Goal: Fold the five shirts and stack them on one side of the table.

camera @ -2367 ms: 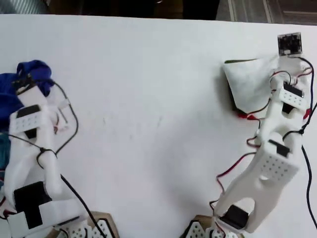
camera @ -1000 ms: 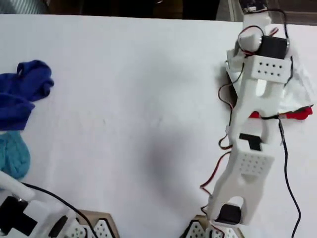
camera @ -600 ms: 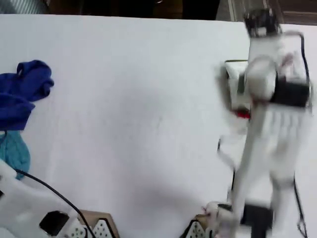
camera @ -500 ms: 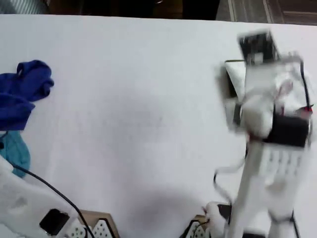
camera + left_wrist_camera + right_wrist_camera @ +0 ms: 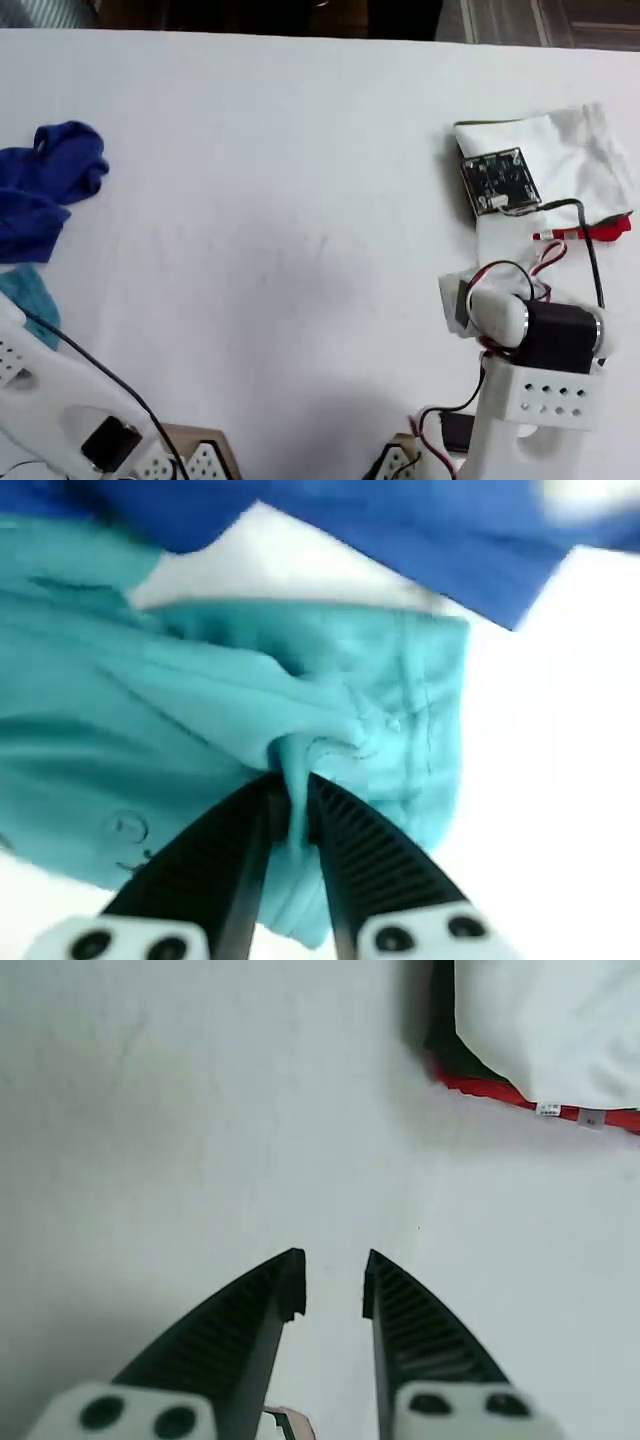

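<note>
My left gripper (image 5: 292,795) is shut on a pinched fold of the teal shirt (image 5: 200,710), which lies crumpled beside the blue shirt (image 5: 400,530). From above, the blue shirt (image 5: 55,185) and the teal shirt (image 5: 25,295) sit at the table's left edge, with the left arm (image 5: 50,400) near the front corner. A folded stack stands at the right: a white shirt (image 5: 565,155) on top, a dark shirt under it and a red one lowest. My right gripper (image 5: 332,1285) hangs open over bare table, short of the stack (image 5: 540,1030).
The white table (image 5: 280,200) is bare across its middle. The right arm (image 5: 535,350) rises from the front right, its cables looping beside the stack. The arm bases (image 5: 200,460) sit at the front edge.
The right arm has drawn back from over the stack toward the front edge. The left arm left the blue shirt and swung to the front left, by the teal shirt.
</note>
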{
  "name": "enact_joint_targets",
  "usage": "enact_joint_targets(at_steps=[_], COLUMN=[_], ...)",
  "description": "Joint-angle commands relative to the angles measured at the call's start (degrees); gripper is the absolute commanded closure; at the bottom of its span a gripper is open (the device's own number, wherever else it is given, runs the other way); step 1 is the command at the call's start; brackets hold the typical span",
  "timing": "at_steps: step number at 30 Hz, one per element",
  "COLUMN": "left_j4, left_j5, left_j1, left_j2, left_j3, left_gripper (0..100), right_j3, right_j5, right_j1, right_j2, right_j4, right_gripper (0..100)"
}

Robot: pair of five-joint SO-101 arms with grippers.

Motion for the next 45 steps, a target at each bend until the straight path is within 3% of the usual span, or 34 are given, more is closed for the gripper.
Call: enact_joint_targets(at_steps=[1, 6, 10, 15, 20, 27, 32, 39, 45], left_j4=[2.81, 2.81, 2.81, 2.29, 1.58, -2.55, -7.12, -22.24, -27.25], left_j5=[3.25, 8.97, 11.60, 11.52, 11.52, 11.52, 11.60, 11.78, 11.69], left_j1=[0.70, 2.90, 8.88, 26.55, 47.03, 58.73, 61.63, 64.79, 70.95], left_j2=[-5.98, -22.68, -41.49, -60.22, -69.63, -69.98, -64.70, -60.04, -59.34], left_j3=[-6.73, -9.63, -9.63, -9.63, -9.89, -8.75, -4.09, -2.86, -2.42], left_gripper=[97, 97, 97, 97, 97, 97, 97, 97, 97], right_j3=[1.32, 8.09, 11.78, 14.86, 20.40, 27.96, 28.92, 29.01, 29.01], right_j5=[0.35, 0.35, 0.35, 0.35, 0.35, 0.35, 0.35, 0.35, 0.35], right_j1=[0.31, 0.22, 0.31, 0.22, 0.13, 0.31, 0.40, 0.40, 2.15], right_j2=[2.95, 7.69, 8.40, 8.92, 8.92, 8.48, 8.48, 8.48, 8.48], right_j4=[-2.33, -9.98, -17.10, -22.81, -25.80, -26.42, -26.24, -26.15, -26.33], right_gripper=[89.8, 89.9, 89.9, 89.9, 89.9, 89.8, 89.8, 89.9, 89.9])
